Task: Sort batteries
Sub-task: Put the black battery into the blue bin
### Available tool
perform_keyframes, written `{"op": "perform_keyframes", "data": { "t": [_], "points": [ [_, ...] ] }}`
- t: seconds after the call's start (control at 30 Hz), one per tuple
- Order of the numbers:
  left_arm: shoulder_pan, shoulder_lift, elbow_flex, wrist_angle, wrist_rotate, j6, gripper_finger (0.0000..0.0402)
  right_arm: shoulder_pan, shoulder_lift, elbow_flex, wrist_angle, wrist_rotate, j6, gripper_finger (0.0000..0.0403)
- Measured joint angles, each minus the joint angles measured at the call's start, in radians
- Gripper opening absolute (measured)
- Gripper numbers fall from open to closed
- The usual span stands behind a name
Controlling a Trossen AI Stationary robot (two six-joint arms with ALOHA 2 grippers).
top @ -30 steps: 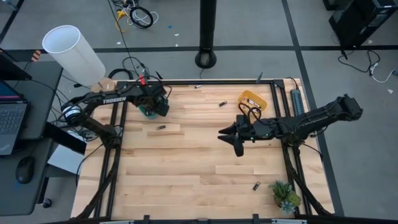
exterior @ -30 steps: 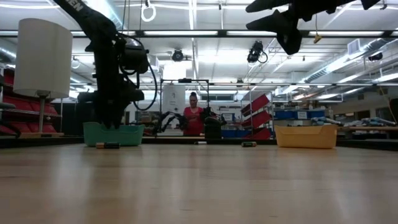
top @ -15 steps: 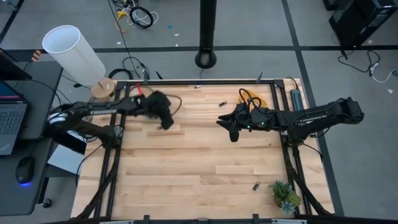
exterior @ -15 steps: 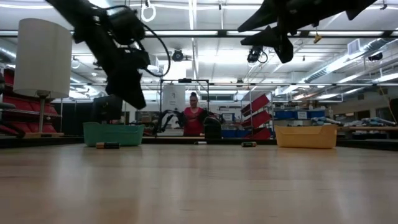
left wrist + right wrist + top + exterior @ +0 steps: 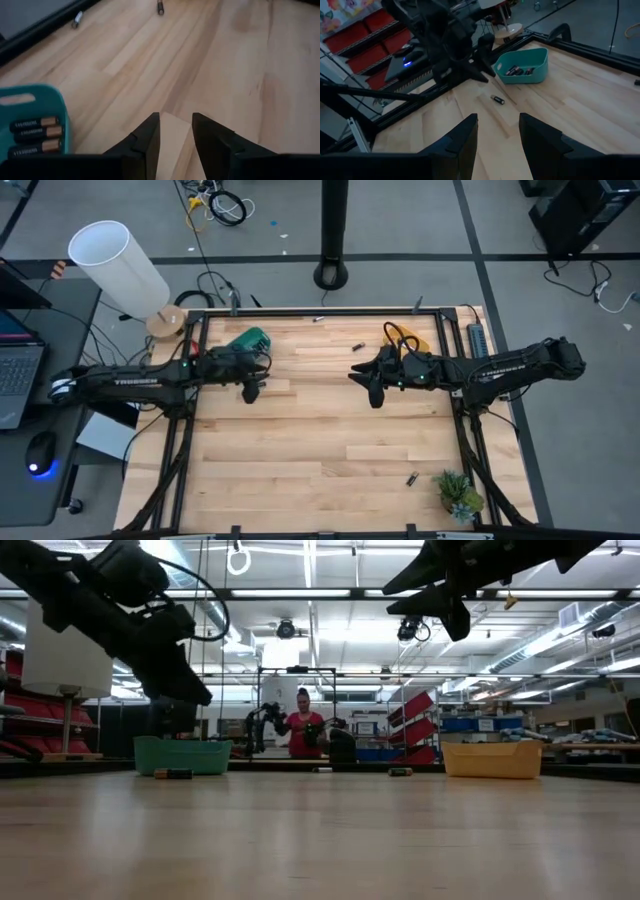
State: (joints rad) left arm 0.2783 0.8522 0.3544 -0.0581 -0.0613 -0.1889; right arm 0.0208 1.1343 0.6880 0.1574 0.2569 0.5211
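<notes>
The teal bin (image 5: 248, 340) stands at the table's far left with several batteries (image 5: 35, 132) lying in it. My left gripper (image 5: 252, 392) hovers just near of the bin, open and holding nothing. A loose battery (image 5: 497, 99) lies on the wood close to it. More batteries lie at the far side (image 5: 357, 346) (image 5: 320, 318), and one lies near the front right (image 5: 412, 478). My right gripper (image 5: 374, 395) hangs open and holding nothing above the table's middle right. The orange bin (image 5: 408, 340) stands behind it, partly hidden by the arm.
A small potted plant (image 5: 458, 495) stands at the near right corner, and a power strip (image 5: 478, 340) lies along the right rail. A white lamp (image 5: 110, 260) stands off the far left corner. A person (image 5: 305, 730) stands beyond the far edge. Bare wood fills the middle and near side.
My left gripper has come up out of the teal bin and drawn back toward the near edge. It has tipped from pointing down to slanting forward, and the bin now shows uncovered. My right gripper first shifted a little toward the far edge, then kept still.
</notes>
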Motion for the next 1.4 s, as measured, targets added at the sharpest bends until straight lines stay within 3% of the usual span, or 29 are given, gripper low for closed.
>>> {"op": "perform_keyframes", "data": {
  "t": [0.73, 1.03, 1.13, 1.4],
  "points": [
    [0.0, 0.025, -0.315, 0.425, -0.154, -0.085, 0.0133, -0.01, 0.0, 0.0, 0.005, -0.023, 0.079, 0.0154],
    [0.0, 0.025, -0.328, 0.439, -0.147, -0.08, 0.0195, -0.01, 0.006, 0.0, 0.005, -0.023, 0.082, 0.0154],
    [0.0, 0.026, -0.328, 0.439, -0.099, -0.081, 0.0215, -0.01, 0.013, 0.0, 0.004, -0.023, 0.089, 0.0154],
    [0.0, 0.108, -0.303, 0.573, -0.051, -0.099, 0.0223, -0.01, 0.042, 0.0, 0.039, -0.023, 0.09, 0.0154]
  ]
}}
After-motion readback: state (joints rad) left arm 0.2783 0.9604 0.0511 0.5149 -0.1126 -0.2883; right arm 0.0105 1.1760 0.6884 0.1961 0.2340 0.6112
